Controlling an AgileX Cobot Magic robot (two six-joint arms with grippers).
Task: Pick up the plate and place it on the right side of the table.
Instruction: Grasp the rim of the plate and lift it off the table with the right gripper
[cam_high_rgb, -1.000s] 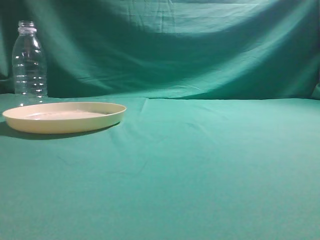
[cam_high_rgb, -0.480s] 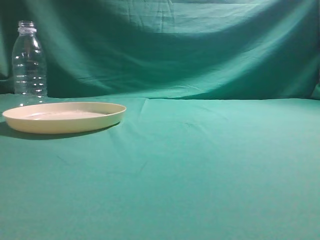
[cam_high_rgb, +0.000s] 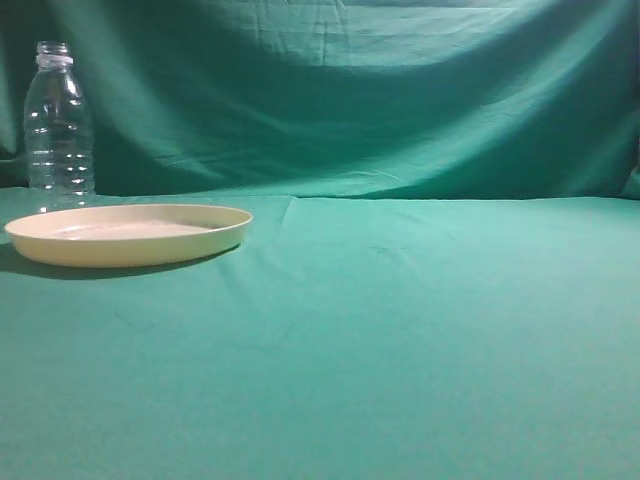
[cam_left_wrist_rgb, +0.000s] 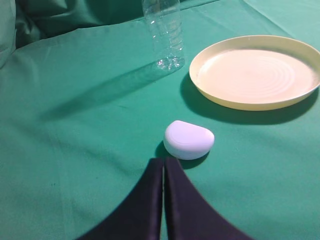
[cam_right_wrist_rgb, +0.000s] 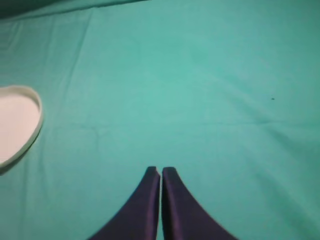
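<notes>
The pale cream plate (cam_high_rgb: 130, 232) lies flat on the teal table (cam_high_rgb: 400, 330) at the left. It also shows in the left wrist view (cam_left_wrist_rgb: 256, 71) at the upper right, and its edge shows at the left of the right wrist view (cam_right_wrist_rgb: 17, 127). My left gripper (cam_left_wrist_rgb: 163, 161) is shut and empty, low over the cloth, well short of the plate. My right gripper (cam_right_wrist_rgb: 161, 170) is shut and empty over bare cloth, to the right of the plate. Neither gripper shows in the exterior view.
A clear plastic bottle (cam_high_rgb: 58, 125) stands upright behind the plate, also in the left wrist view (cam_left_wrist_rgb: 164, 31). A small white rounded object (cam_left_wrist_rgb: 188, 139) lies on the cloth just beyond my left fingertips. A green cloth backdrop (cam_high_rgb: 350, 90) hangs behind the table.
</notes>
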